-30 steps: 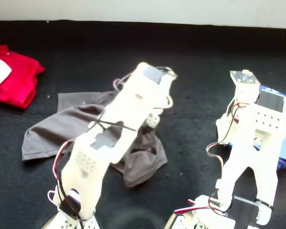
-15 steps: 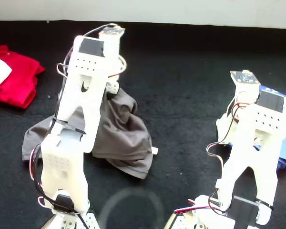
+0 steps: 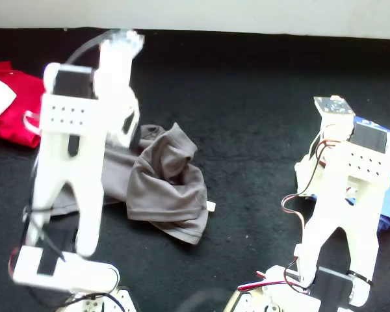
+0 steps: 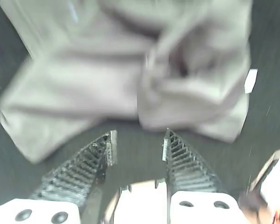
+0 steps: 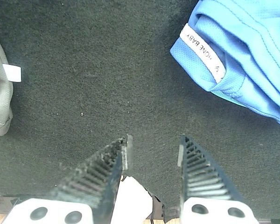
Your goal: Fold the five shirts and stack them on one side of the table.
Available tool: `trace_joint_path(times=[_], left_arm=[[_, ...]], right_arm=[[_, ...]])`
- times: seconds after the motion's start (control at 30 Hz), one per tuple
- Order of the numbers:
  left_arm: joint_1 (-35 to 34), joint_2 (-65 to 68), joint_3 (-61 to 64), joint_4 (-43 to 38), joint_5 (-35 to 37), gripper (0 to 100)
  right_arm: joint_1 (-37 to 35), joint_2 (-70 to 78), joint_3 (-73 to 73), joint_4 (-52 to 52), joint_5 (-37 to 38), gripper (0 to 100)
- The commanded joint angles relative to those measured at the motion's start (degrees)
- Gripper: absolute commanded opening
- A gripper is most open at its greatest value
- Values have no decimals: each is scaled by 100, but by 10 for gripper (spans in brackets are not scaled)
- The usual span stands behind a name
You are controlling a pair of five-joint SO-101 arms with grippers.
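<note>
Grey shirt point(image 3: 166, 179): is lying crumpled mid-table point(image 3: 260, 97), the left arm covering its left part and a white tag point(image 3: 210, 207) sticking out at its near right corner.
Left gripper point(image 4: 139, 140): is hovering over it, jaws parted, empty.
Right gripper point(image 5: 153, 142): is hanging parted, empty.
Blue shirt point(image 5: 242, 51): is lying at right, showing a printed label point(image 5: 203, 53).
Red shirt point(image 3: 23, 107): is lying far left.

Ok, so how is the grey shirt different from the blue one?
The grey shirt lies bunched up mid-table by the left arm; the blue shirt sits at the right edge, beside the right arm. From above the grey one mostly shows, the blue one hides half behind its arm. Both lie loose on the black table, each with a white tag.
</note>
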Motion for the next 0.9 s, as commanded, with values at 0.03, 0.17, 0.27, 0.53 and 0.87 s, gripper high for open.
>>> trace_joint_path(times=[0.03, 0.17, 0.27, 0.53, 0.87], left_arm=[[-22, -1218, 2545, -220, -105, 171], [-31, -1429, 4022, -958, -105, 172], [-22, -1420, 4655, -1618, -105, 172], [-22, -1402, 5165, -2927, -97, 206], [127, -92, 4752, -3323, 185, 206]], right_arm=[[48, -215, 13, 75, 79, 166], [40, -215, 13, 75, 79, 166], [40, -215, 13, 75, 79, 166], [40, -215, 13, 75, 79, 166], [31, -215, 13, 75, 79, 166]])
